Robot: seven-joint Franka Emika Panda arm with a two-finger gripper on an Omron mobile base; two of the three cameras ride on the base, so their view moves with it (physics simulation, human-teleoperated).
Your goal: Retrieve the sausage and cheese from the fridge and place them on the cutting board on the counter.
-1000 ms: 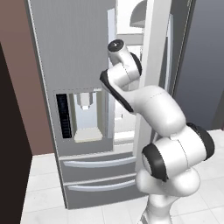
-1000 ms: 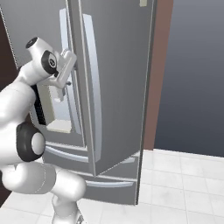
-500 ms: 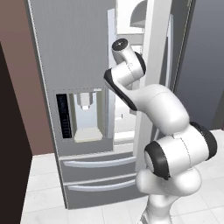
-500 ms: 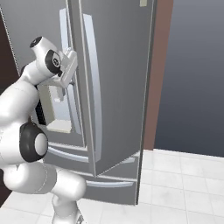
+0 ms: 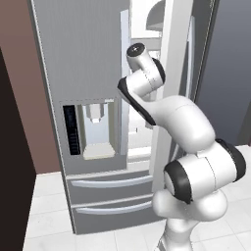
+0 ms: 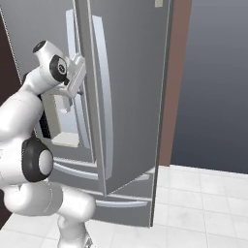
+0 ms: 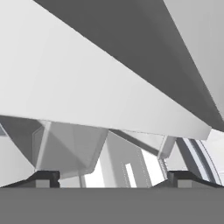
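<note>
I see a white tiled floor [image 6: 203, 203], a reddish-brown wall panel [image 5: 22, 83] and a flat blue-grey wall [image 6: 213, 82] rising from that floor.

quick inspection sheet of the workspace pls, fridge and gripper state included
surface: pale tiled floor; no counter seen
job's things: fridge, right door ajar, white interior showing through the gap; left door shut with water dispenser; two bottom drawers shut; sausage, cheese, cutting board: nothing seen
clutter: nothing seen
gripper: gripper open, empty, close to the door edge
cables: nothing seen
surroundings: brown wall left of fridge, grey wall to the right
</note>
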